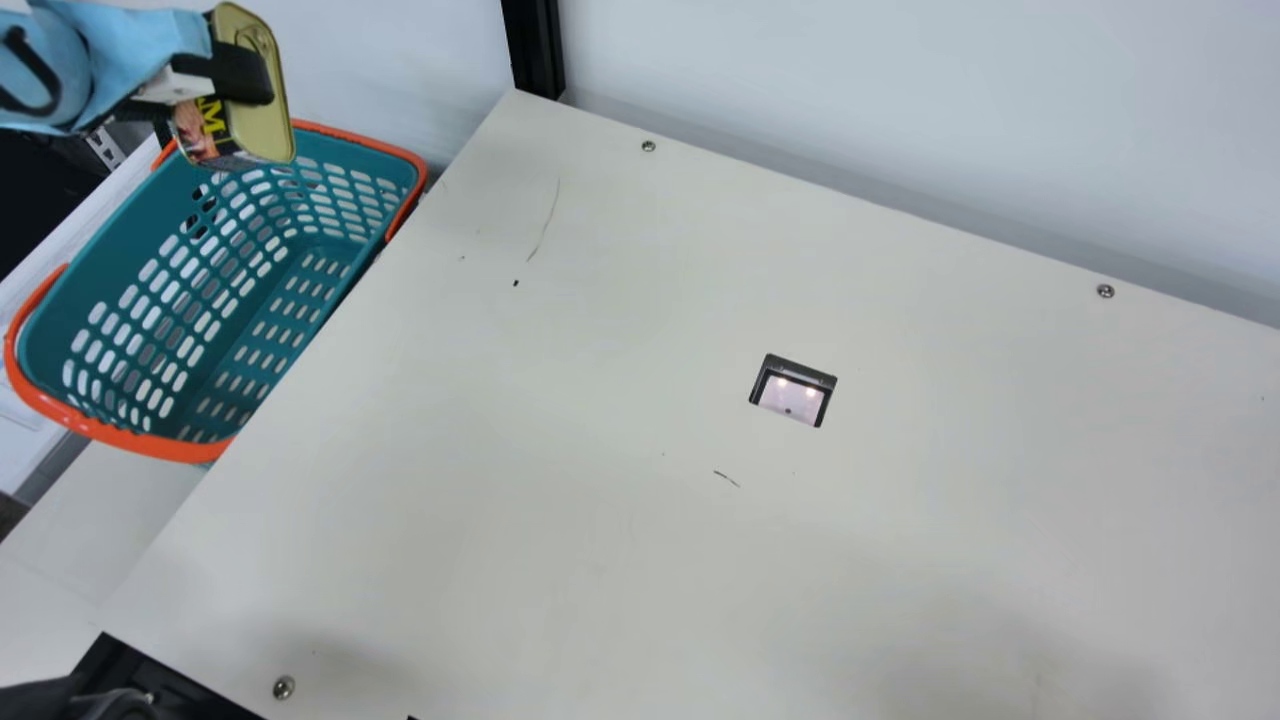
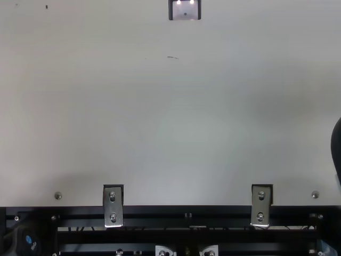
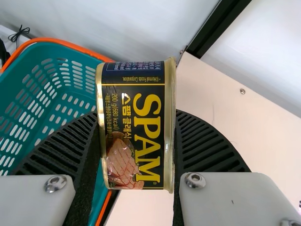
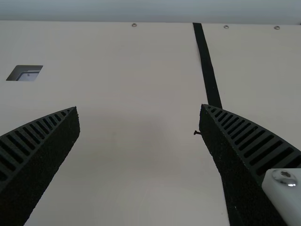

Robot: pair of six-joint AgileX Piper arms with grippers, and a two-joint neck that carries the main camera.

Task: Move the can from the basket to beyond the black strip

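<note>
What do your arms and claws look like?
My left arm has a wrinkled, light blue, cloth-like cover, with a curved black cable over it. My left claw and right claw both have black, ribbed fingers that taper towards the tips, on whitish mounts with silvery screws.

Table (image 1: pixel 600 350): cream top; pale wall (image 1: pixel 900 120) along its far side.
Post (image 1: pixel 533 45): black, upright, at a wall-side corner of the table.
Cutout (image 1: pixel 793 391): dark-rimmed, set in the tabletop; two bright spots inside.
Screws (image 1: pixel 648 146): heads seated in the tabletop, several near the wall side.
Surface marks (image 1: pixel 727 479): short dark dash near the cutout; thin curved scratch towards the post.
Brackets (image 2: pixel 113 206): two, metal, at the near edge, two bolts each.
</note>
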